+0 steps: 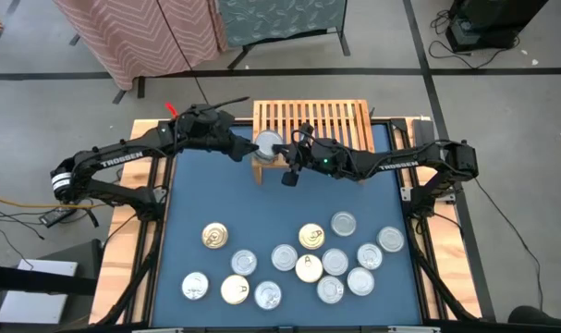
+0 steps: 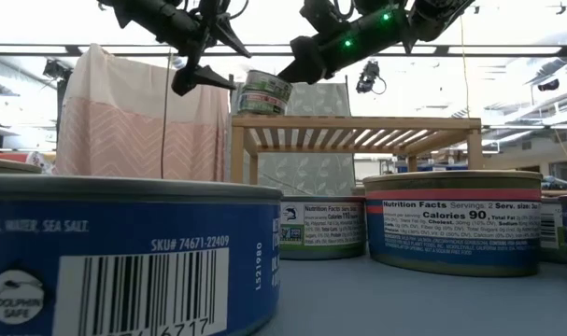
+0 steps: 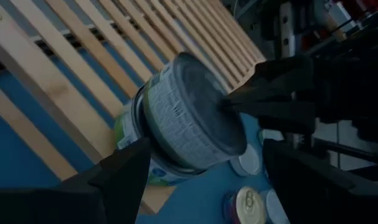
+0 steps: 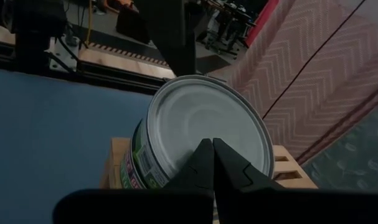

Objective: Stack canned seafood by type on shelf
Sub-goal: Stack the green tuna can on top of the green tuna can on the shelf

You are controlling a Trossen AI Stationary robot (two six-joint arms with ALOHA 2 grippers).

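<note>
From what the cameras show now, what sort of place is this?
Probably a robotics lab or workshop, not a shop. A blue-topped table stands on a bare grey floor with loose cables, and cloth screens hang behind the wooden shelf.

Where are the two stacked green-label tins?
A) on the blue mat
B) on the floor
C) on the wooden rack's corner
C: the two stacked green-label silver tins sit on the slatted light-wood rack at its corner, between both arms.

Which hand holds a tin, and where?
Neither grips one. The right hand, shut, presses its tips on the lid of the top tin on the shelf; the left hand is open just left of it.
</note>
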